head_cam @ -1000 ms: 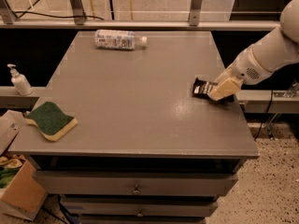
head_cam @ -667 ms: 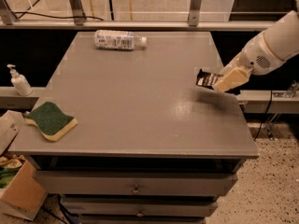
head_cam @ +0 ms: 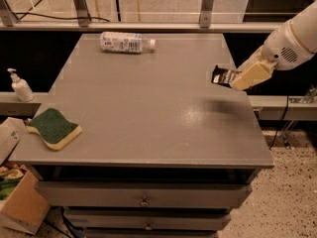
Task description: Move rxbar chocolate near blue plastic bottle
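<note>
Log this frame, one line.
gripper: shut on rxbar chocolate, above table right side | blue plastic bottle: lying, far edge | next: carry toward bottle

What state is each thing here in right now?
Small flat black chocolate bar: held in the robot's hand, raised above the grey table.
Hand: shut on the bar, over the table's right side.
Clear plastic bottle with white cap: lying on its side, capped.
Green-and-yellow sponge: lying flat, green side up.
White pump dispenser: standing upright.
Grey drawers: shut.

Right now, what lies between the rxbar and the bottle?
Only bare table, in the camera view. The tool holds the rxbar over the right edge.
</note>
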Motion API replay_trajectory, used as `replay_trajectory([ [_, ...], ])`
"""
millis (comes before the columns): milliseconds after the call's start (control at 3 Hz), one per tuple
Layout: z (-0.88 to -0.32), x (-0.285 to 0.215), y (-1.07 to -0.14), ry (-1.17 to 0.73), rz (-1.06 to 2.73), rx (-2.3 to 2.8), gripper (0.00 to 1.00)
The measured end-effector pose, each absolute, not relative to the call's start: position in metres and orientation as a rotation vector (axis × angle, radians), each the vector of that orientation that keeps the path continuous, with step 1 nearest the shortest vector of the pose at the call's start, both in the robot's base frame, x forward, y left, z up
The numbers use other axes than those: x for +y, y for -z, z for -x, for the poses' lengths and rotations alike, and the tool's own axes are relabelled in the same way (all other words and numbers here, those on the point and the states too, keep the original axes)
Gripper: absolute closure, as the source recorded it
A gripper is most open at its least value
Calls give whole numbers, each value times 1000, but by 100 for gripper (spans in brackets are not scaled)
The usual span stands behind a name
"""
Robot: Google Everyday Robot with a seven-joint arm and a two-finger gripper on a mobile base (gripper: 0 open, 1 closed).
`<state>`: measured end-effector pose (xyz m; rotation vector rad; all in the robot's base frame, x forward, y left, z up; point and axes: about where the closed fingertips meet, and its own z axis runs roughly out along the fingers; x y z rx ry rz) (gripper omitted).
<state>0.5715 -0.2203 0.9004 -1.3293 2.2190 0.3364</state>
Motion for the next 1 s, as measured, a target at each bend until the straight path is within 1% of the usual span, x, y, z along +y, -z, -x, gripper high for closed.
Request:
replay_trajectory([
  [333, -573, -221, -895, -355, 1278, 2229, 100],
  [667, -627, -175, -887, -432, 1199, 2162, 100],
  [1000, -695, -120, -871, -491, 1106, 2065, 100],
])
